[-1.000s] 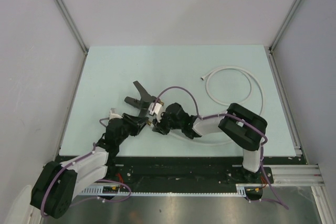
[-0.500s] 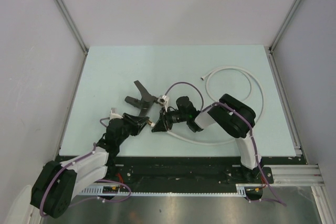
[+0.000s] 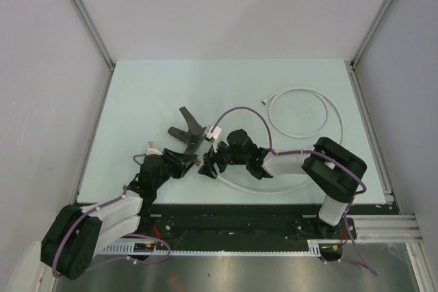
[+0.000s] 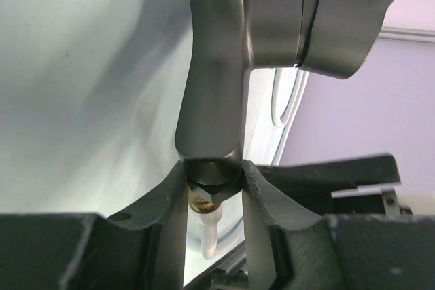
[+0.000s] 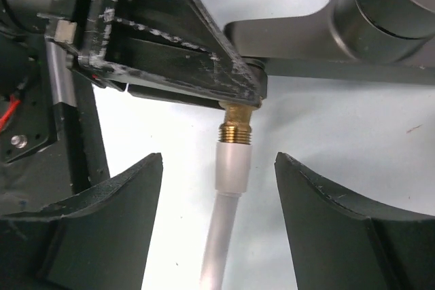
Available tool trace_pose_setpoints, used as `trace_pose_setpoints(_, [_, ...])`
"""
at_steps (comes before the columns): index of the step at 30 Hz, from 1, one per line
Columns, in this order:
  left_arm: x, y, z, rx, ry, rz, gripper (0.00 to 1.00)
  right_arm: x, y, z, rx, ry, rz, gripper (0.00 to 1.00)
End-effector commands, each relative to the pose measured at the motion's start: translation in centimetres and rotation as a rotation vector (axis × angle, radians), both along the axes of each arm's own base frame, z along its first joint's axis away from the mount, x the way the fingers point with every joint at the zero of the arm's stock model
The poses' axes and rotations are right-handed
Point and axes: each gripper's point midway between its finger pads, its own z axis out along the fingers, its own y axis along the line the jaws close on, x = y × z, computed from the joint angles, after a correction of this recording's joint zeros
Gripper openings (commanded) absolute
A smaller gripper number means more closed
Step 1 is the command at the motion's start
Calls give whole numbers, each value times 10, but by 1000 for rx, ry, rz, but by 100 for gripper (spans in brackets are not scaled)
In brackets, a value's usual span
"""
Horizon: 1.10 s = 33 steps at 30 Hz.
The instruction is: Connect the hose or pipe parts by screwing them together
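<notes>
The dark grey tap fitting (image 3: pixel 186 129) lies near the table's middle with its lever pointing away from the arms. My left gripper (image 3: pixel 185 163) is shut on the lower end of the tap fitting (image 4: pixel 214 66); both fingers (image 4: pixel 170 202) press its dark nut. A brass thread (image 5: pixel 236 130) sticks out below that nut, and the white end sleeve of the hose (image 5: pixel 232 166) sits on it. My right gripper (image 5: pixel 219 162) is open, one finger on each side of the sleeve without touching it. The white hose (image 3: pixel 335 111) loops off to the right.
A purple cable (image 3: pixel 239 111) arches over the right wrist. The hose's free end (image 3: pixel 264 101) lies at the back right. Grey walls with aluminium posts (image 3: pixel 85 15) close in the pale green table (image 3: pixel 150 87). A black rail (image 3: pixel 233 220) runs along the near edge.
My right gripper has opened and let go of the hose's end sleeve, and the right arm's elbow has swung to the right. The left gripper has kept its grip on the tap fitting.
</notes>
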Motion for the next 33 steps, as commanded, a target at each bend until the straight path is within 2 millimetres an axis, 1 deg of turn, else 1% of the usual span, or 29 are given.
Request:
trace_pose_setpoints(1, [-4, -4, 7, -43, -48, -20, 0, 9, -13, -1, -208, -279, -130, 72])
trace_pose_setpoints(2, [-5, -4, 7, -47, -44, -19, 0, 21, -21, -1, -267, -368, -209, 72])
trace_pose_setpoints(3, [2, -8, 19, -59, -72, -22, 1, 10, -15, 1, -287, -421, -199, 72])
trace_pose_setpoints(4, [2, -8, 19, -59, -71, -23, 0, 8, -16, 0, -314, -463, -208, 72])
trace_pose_setpoints(5, [2, -8, 20, -63, -71, -25, 0, 14, -20, 4, -355, -549, -242, 70])
trace_pose_setpoints(6, [2, -9, 21, -67, -69, -28, 1, 9, -17, 4, -370, -588, -236, 63])
trace_pose_setpoints(7, [2, -9, 21, -67, -67, -26, 0, 4, -16, 3, -398, -636, -253, 61])
trace_pose_setpoints(8, [2, -10, 21, -70, -66, -28, 1, 4, -14, 7, -406, -692, -255, 59])
trace_pose_setpoints(10, [1, -10, 21, -73, -64, -30, 0, 1, -12, 13, -422, -765, -298, 57])
trace_pose_setpoints(11, [1, -10, 21, -74, -62, -30, 0, 2, -12, 9, -451, -802, -296, 57])
trace_pose_setpoints(13, [0, -10, 21, -78, -62, -28, 0, 0, -11, 12, -467, -851, -330, 56])
trace_pose_setpoints(15, [0, -9, 21, -80, -61, -22, 1, -1, -11, 3, -507, -895, -325, 55])
trace_pose_setpoints(16, [0, -9, 21, -80, -61, -24, 0, 1, -10, 5, -511, -912, -346, 55])
trace_pose_setpoints(17, [-1, -9, 20, -83, -58, -26, 0, -2, -8, -3, -532, -927, -333, 54])
trace_pose_setpoints(18, [-1, -9, 20, -85, -55, -26, 1, -3, -7, -5, -548, -944, -330, 53])
trace_pose_setpoints(19, [-1, -9, 19, -85, -53, -24, 0, -1, -7, -3, -558, -960, -350, 52])
trace_pose_setpoints(21, [-2, -9, 19, -89, -51, -22, 0, -3, -4, -8, -572, -988, -352, 47])
trace_pose_setpoints(23, [-3, -8, 16, -84, -44, -23, 0, 0, -2, -3, -561, -1002, -387, 42])
trace_pose_setpoints(26, [-4, -9, 14, -93, -28, -21, 0, 2, 2, -2, -545, -993, -401, 42])
trace_pose_setpoints(28, [-5, -10, 13, -102, -16, -27, 0, 1, 6, -7, -538, -979, -380, 42])
trace_pose_setpoints(29, [-12, -7, 2, -98, 14, -26, 0, 2, 8, -5, -532, -975, -380, 41])
trace_pose_setpoints(31, [-13, -7, 2, -106, 19, -23, 0, 3, 11, -5, -519, -972, -374, 36])
trace_pose_setpoints(32, [-13, -7, 2, -106, 18, -22, 0, 3, 12, -4, -513, -974, -373, 29])
trace_pose_setpoints(33, [-13, -7, 4, -110, 8, -21, 0, 3, 15, -2, -493, -971, -372, 25])
